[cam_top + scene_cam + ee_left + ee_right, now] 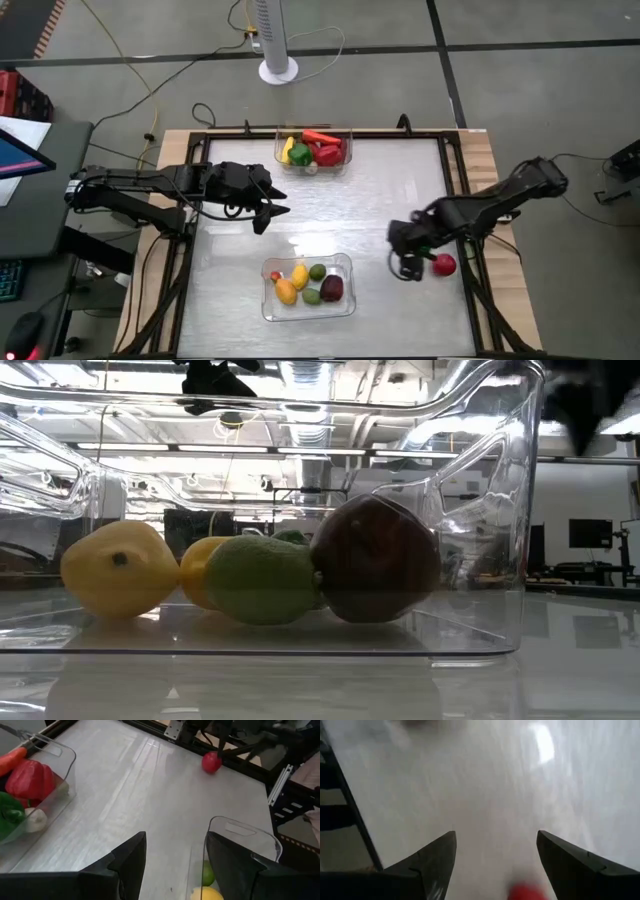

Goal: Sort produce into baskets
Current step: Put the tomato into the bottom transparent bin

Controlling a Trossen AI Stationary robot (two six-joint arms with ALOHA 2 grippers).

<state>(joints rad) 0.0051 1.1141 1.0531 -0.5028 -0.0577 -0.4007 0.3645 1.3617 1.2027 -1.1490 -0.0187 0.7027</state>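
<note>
The tabletop [400, 200] is nearly cleared, so the sort looks close to done. The far basket [313, 149], at twelve o'clock on the tabletop, holds red, green, yellow and orange pieces. The near basket [307, 287], at six o'clock, holds yellow, orange, green and dark maroon pieces plus a small red one. Only one piece shows loose — a red round fruit [444, 264] at about four o'clock, near the right edge rail. Judging by this, one pick and one drop remain, and which basket the fruit belongs in cannot be told for sure.

The right gripper [408, 266] is moving fast, well above the tabletop, near the red fruit, on its nine o'clock side. Its fingers stand apart and hold nothing; the fruit lies on the tabletop. The left gripper [270, 215] waits over the tabletop at about nine o'clock, fingers spread and empty.

The high view alone gives both baskets and both arms at once. The low view looks through the wall of the near basket — the maroon fruit [375, 560], a lime-green piece [262, 578] and a yellow piece [118, 570] rest on its floor, touching one another — but shows nothing of the loose fruit. The left wrist view catches that fruit across the tabletop beside the right arm. The right wrist view shows only a red edge of it, between and just ahead of that arm's own fingers [435, 862].
</note>
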